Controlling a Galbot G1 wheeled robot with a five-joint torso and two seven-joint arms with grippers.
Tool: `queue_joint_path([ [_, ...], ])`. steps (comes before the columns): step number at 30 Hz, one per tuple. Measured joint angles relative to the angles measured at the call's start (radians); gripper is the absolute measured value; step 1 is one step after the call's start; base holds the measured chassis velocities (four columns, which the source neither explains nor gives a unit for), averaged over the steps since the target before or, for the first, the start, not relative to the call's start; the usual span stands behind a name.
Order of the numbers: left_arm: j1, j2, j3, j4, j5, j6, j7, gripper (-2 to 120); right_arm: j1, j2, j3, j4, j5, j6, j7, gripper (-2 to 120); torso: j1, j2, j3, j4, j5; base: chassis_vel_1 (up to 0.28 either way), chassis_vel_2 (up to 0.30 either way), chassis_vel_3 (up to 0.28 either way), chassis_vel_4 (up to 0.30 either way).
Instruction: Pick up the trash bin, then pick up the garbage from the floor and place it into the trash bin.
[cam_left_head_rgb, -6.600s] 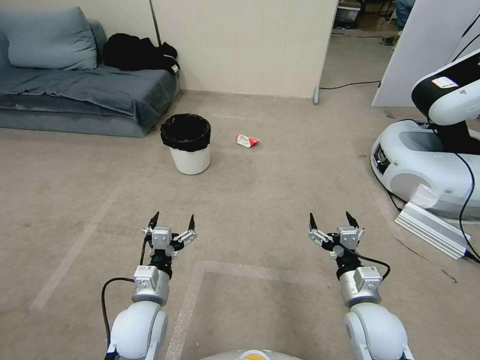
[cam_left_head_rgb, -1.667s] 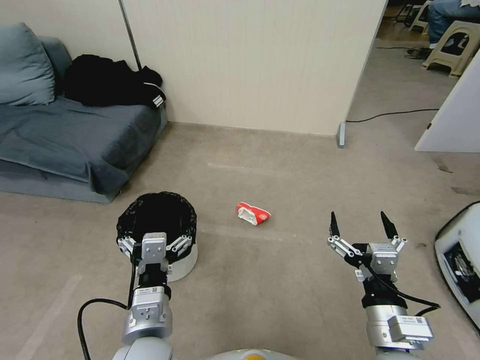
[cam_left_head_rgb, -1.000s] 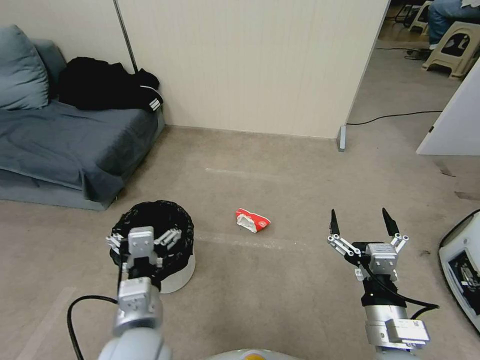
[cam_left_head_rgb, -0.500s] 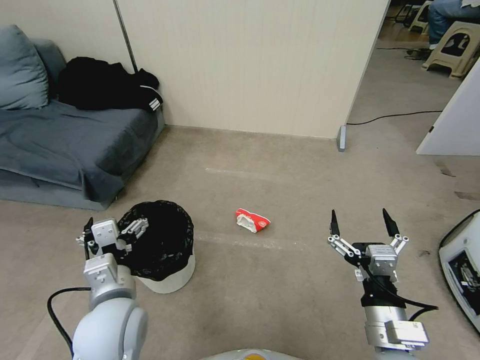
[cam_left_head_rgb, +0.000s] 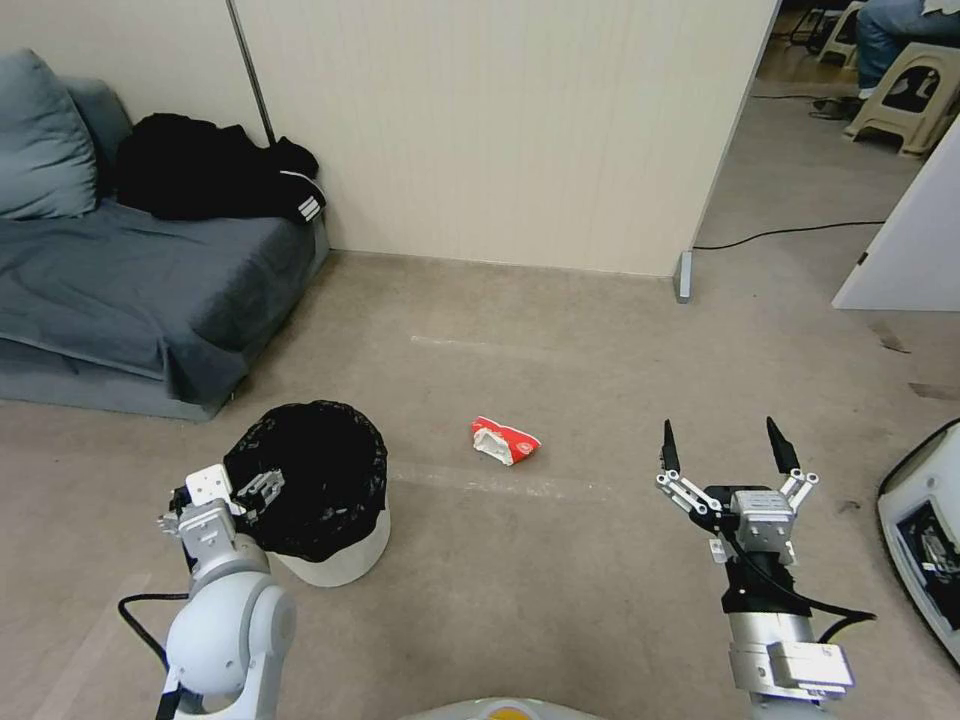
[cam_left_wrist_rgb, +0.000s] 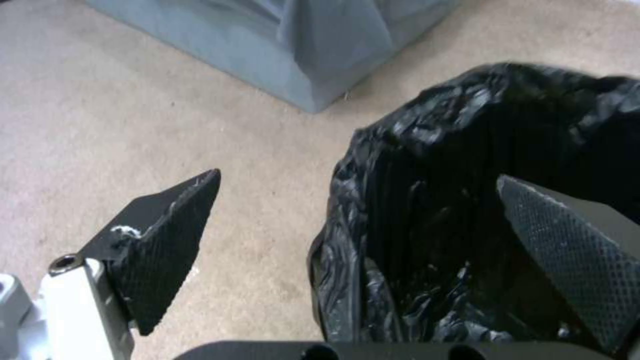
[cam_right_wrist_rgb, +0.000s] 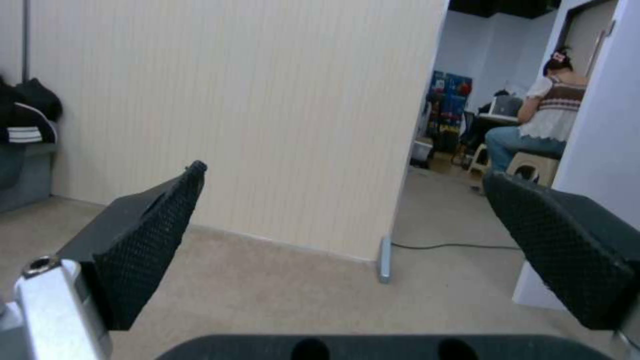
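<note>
The trash bin (cam_left_head_rgb: 335, 548) is a white bucket with a black liner (cam_left_wrist_rgb: 427, 150) and stands on the beige carpet floor (cam_left_head_rgb: 560, 570) at my front left. My left gripper (cam_left_head_rgb: 222, 492) is open and straddles the bin's left rim. In the left wrist view (cam_left_wrist_rgb: 359, 176), one finger is over the carpet and the other is over the bin's inside. The garbage in sight is a red-and-white crumpled wrapper (cam_left_head_rgb: 505, 441) lying on the floor right of the bin. My right gripper (cam_left_head_rgb: 720, 432) hangs open and empty above the carpet, right of the wrapper, and also appears in its own wrist view (cam_right_wrist_rgb: 345, 174).
A grey sofa (cam_left_head_rgb: 120, 290) with black clothing (cam_left_head_rgb: 210, 180) on it stands at the far left, close behind the bin. A cream partition wall (cam_left_head_rgb: 500, 130) closes the back. A black cable (cam_left_head_rgb: 780, 232) and another robot's white base (cam_left_head_rgb: 925, 540) are on the right.
My left gripper has swung left and lower, from above the bin's middle to its left rim, with the wrist turned. The right arm has risen, and the bin and wrapper have stayed put.
</note>
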Motion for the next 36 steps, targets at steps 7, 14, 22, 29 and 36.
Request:
queue_joint_path([
  [7, -0.024, 0.001, -0.005, 0.081, -0.013, 0.003, -0.01, 100, -0.004, 0.0, -0.001, -0.007, 0.008, -0.002, -0.002, 100, 0.0, 0.0, 0.0, 0.0, -0.0001, 0.0, 0.0, 0.0, 0.0],
  [14, -0.049, 0.007, -0.013, 0.139, -0.02, 0.003, -0.021, 100, -0.004, 0.0, 0.002, -0.011, 0.007, -0.001, -0.002, 100, 0.0, 0.0, 0.0, 0.0, 0.0, 0.0, 0.0, 0.0, 0.0],
  [22, -0.077, 0.008, -0.023, 0.213, -0.038, 0.003, -0.03, 100, -0.001, 0.0, 0.001, -0.017, 0.008, -0.001, -0.004, 100, 0.0, 0.0, 0.0, 0.0, 0.0004, 0.0, 0.0, 0.0, 0.0],
  [29, -0.098, 0.007, -0.03, 0.264, -0.038, -0.007, -0.035, 99, 0.005, 0.0, 0.001, -0.023, 0.01, -0.002, -0.004, 100, 0.0, 0.0, 0.0, 0.0006, 0.002, 0.0, 0.0, 0.0, 0.0],
  [36, -0.103, 0.003, -0.03, 0.276, -0.038, -0.008, -0.035, 98, 0.006, 0.0, 0.001, -0.026, 0.011, -0.002, -0.005, 100, 0.0, 0.0, 0.0, 0.0004, 0.001, 0.0, 0.0, 0.0, 0.0],
])
